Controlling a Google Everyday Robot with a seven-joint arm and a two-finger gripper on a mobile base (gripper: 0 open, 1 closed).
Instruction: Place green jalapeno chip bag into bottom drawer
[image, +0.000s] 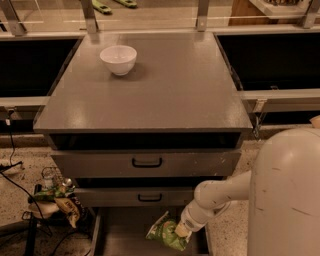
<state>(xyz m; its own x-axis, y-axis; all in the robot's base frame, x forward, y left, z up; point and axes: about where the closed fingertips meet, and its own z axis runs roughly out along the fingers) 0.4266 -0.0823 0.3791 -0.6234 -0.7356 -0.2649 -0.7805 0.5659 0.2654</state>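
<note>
The crinkly green foil chip bag (165, 236) was held at its edge by the white gripper (180, 231), fingers closed, over the shallow grey bottom drawer (125, 231); release was best made low

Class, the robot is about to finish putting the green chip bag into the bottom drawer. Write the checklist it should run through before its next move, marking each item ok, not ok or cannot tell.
1. Bottom drawer pulled open, floor exposed: ok.
2. Green jalapeno chip bag inside the drawer's outline, towards its right side: ok.
3. Gripper low in the drawer, at the bag's right edge: ok.
4. Bag resting on the drawer floor rather than lifted: cannot tell.
5. Lower drawer front above the arm, not blocking it: ok.
6. White bowl on the cabinet top, well away from the arm: ok.
</note>
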